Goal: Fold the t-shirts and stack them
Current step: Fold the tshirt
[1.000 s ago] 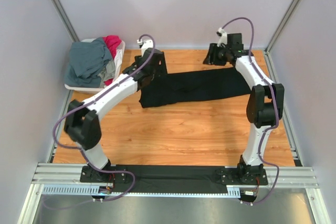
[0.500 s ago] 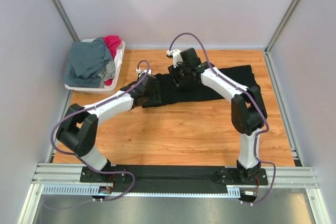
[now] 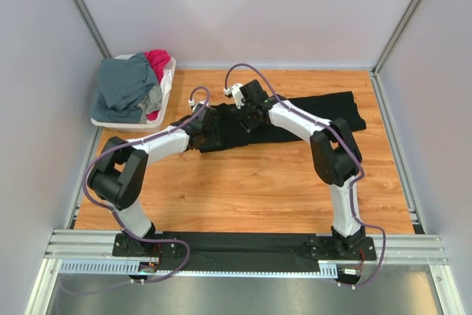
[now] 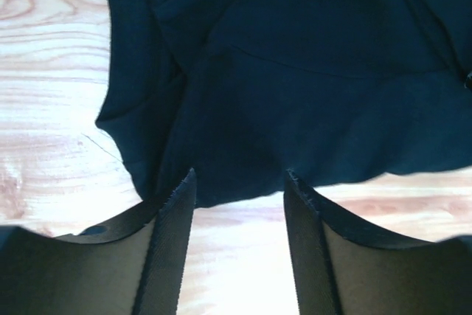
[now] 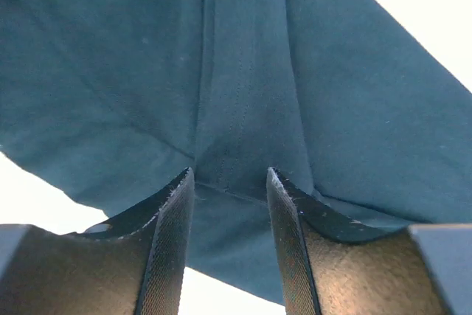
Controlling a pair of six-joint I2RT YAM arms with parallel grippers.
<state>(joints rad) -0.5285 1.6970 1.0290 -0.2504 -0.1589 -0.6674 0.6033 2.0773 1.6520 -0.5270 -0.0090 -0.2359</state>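
Black t-shirt (image 3: 333, 105): laid out on surface (image 3: 243, 182). Left jaws parted, straddling its hem, likely for a pinch; right jaws astride a raised fold, grip cannot be told. Other t-shirts (image 3: 129, 86) heaped in basket (image 3: 103, 122)

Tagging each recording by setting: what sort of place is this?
Most likely a robot lab cell, not a home: bare panel walls with metal corner posts, two arms bolted to an aluminium rail at a wooden table, and a basket of shirts.
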